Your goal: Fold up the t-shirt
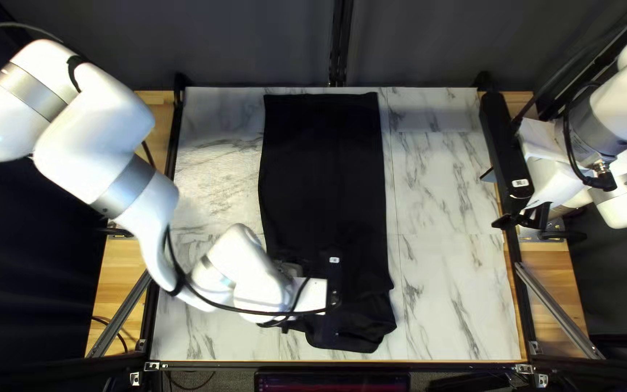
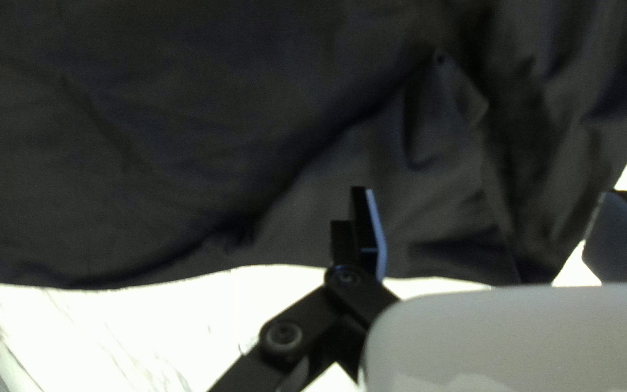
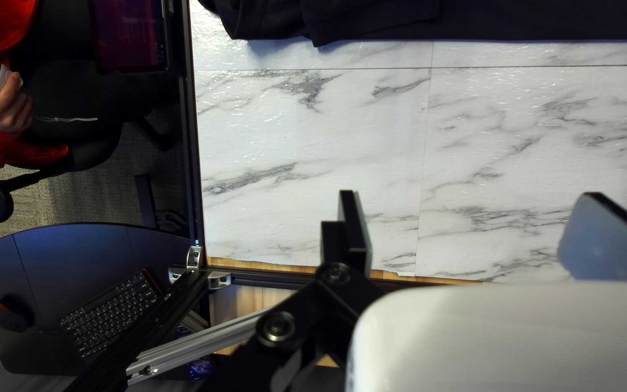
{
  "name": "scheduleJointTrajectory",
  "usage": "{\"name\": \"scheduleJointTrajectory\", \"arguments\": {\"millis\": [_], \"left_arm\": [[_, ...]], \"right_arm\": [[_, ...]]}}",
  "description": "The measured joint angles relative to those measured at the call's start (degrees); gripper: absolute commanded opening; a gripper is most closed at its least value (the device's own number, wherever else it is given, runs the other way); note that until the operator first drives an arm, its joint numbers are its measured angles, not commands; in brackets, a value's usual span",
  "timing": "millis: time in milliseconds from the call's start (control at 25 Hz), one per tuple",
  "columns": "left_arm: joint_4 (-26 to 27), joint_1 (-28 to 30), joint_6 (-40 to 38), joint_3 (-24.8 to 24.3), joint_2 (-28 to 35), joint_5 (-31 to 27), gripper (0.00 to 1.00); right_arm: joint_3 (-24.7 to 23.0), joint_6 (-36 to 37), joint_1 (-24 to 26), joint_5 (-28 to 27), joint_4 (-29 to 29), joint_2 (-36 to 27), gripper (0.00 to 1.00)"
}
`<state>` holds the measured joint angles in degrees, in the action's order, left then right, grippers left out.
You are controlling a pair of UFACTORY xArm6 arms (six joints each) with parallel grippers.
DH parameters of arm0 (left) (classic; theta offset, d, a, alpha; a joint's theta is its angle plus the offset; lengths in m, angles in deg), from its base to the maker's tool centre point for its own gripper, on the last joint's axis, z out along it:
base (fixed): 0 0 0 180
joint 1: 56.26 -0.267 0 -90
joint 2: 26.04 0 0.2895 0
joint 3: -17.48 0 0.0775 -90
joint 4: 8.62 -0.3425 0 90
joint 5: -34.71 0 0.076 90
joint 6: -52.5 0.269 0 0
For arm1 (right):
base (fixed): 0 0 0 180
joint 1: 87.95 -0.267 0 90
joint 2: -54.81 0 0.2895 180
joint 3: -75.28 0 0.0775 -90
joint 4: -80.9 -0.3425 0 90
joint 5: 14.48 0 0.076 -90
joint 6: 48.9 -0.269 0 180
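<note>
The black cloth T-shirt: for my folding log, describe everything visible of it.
The black cloth T-shirt lies on the white, grey-veined table in a long strip, flat and fairly smooth toward the far edge, rumpled and creased at the near end, sleeves indistinct. My left claw, open, is over that end, partly hiding it; whether they touch, I cannot tell.

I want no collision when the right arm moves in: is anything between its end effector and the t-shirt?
Nothing visible stands between the right end effector and the t-shirt. The left arm, however, reaches over the shirt's near end and would probably block a grasp there.
</note>
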<state>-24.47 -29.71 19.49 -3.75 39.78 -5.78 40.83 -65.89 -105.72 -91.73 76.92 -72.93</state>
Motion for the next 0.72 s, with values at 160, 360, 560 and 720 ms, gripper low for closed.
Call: {"name": "scheduleJointTrajectory", "arguments": {"millis": [160,360,560,720], "left_arm": [[1.40,-0.78,1.31,0.18,-2.16,1.15,1.00],[0.76,1.07,-4.43,2.64,-3.57,-5.78,1.00],[0.48,3.84,-11.63,8.11,-6.33,-14.44,1.00],[0.50,5.03,-16.37,11.45,-9.11,-18.52,0.90]], "right_arm": [[0.00,0.00,0.00,0.00,0.00,0.00,1.00],[0.00,0.00,0.00,0.00,0.00,0.00,1.00],[0.00,0.00,0.00,0.00,0.00,0.00,1.00],[0.00,0.00,0.00,0.00,0.00,0.00,1.00]]}}
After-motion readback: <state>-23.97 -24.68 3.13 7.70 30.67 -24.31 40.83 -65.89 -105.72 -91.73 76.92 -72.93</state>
